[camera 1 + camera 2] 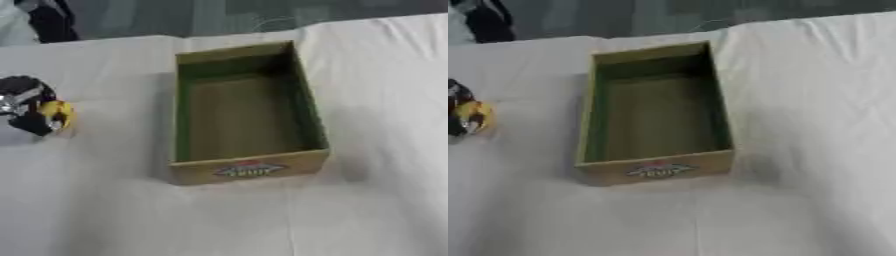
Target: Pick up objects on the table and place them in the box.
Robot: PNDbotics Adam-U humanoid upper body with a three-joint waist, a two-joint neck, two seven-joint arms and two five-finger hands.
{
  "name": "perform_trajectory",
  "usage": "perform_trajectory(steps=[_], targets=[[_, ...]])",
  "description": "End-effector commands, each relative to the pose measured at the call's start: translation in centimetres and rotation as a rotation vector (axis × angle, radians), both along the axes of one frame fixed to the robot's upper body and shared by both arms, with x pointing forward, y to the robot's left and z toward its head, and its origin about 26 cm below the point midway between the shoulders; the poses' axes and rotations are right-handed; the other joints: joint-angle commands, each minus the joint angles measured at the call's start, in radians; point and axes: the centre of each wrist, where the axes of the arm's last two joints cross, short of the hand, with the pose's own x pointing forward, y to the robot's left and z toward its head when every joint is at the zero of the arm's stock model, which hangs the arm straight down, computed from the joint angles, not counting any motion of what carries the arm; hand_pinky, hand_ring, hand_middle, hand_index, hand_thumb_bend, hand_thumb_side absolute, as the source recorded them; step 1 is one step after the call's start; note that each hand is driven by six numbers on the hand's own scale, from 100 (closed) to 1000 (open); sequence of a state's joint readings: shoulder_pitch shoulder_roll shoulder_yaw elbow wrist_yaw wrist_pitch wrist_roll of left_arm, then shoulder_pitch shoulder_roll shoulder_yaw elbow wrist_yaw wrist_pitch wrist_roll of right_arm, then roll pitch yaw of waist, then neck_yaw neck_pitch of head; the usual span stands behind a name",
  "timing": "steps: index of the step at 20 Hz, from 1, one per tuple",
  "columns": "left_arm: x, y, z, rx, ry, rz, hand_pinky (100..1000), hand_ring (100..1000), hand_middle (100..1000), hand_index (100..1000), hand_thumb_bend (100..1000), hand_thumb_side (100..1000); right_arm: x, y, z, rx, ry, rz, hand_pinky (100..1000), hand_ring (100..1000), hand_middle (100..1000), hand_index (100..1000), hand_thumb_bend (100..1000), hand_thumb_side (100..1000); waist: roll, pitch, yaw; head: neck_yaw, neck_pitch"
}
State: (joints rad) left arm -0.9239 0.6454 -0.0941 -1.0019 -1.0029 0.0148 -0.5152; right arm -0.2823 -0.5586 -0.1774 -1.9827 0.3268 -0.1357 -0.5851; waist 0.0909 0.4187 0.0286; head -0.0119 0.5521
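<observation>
While the left hand sits at the view's left edge, fingers curled round a yellow object, the box stands apart to its right, w/ nothing visible inside. Right hand: out of view. Risk: object clips near wall or slips if released short. Front label red/blue, text unreadable.

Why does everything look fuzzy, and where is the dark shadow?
Both views are soft and blurry: in the left eye view the label on the box cannot be read, and the left hand on a yellow thing is smeared. In the right eye view, shadow fills the box's inside.
</observation>
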Motion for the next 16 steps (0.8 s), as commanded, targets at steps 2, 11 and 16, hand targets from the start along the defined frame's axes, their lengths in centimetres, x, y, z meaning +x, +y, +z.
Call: perform_trajectory(steps=[2, 11, 16], targets=[[-0.5, 0.5, 2.1, 0.01, -0.1, 0.013, 382, 551, 481, 600, 100, 286, -0.3, 0.0, 0.9, -0.013, -0.029, 0.003, 755, 762, 742, 856, 100, 861, -0.005, -0.031, 0.004, -0.001, -0.001], [-1.8, -1.7, 5.0, 0.049, -0.254, -0.047, 349, 526, 464, 582, 100, 325, -0.3, -0.1, 0.8, 0.001, -0.027, 0.004, 756, 761, 741, 856, 100, 864, -0.009, -0.064, 0.013, -0.008, 0.016], [-3.0, -3.8, 7.1, 0.084, -0.346, -0.104, 378, 501, 469, 584, 100, 315, -0.4, -0.1, 0.7, 0.012, -0.025, 0.005, 756, 761, 740, 856, 100, 864, -0.01, -0.088, 0.018, -0.008, 0.026]])
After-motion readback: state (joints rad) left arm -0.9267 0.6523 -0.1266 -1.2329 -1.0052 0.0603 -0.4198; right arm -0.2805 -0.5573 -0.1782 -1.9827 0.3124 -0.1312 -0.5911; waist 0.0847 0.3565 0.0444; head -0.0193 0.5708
